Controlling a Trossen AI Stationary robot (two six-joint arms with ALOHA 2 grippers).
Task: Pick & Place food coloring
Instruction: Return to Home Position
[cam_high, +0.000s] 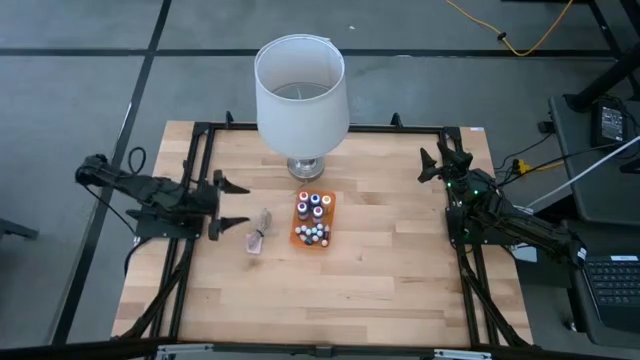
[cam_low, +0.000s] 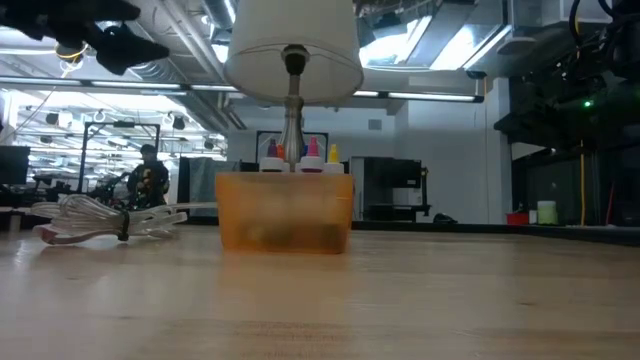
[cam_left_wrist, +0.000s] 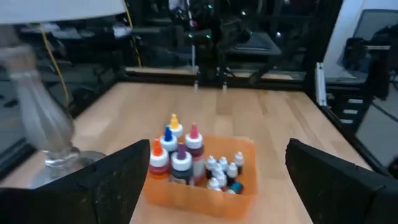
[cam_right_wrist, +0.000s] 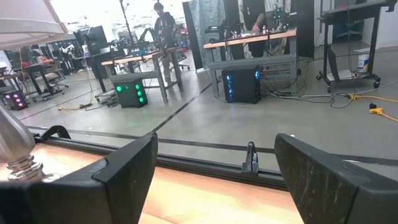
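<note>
The food coloring bottles (cam_high: 312, 218) stand upright in a flat orange tray (cam_high: 296, 238) at the table's middle. The taller ones, with coloured tips (cam_left_wrist: 176, 149), fill its far half and the tiny white-capped ones (cam_left_wrist: 222, 169) its near half. Their tips (cam_low: 300, 152) show above the tray's wall (cam_low: 285, 212) in the low view. My left gripper (cam_high: 236, 204) hovers open to the tray's left, facing it, with the bottles framed between its fingers (cam_left_wrist: 217, 149). My right gripper (cam_high: 441, 160) waits open near the table's far right corner, facing the far edge (cam_right_wrist: 214, 143).
A white-shaded lamp (cam_high: 300, 88) stands just beyond the tray on a glass base (cam_high: 306, 168). A coiled clear cord (cam_high: 258, 233) lies between my left gripper and the tray. A black frame (cam_high: 400, 128) rims the table. Bare wood (cam_high: 330, 295) lies toward the near edge.
</note>
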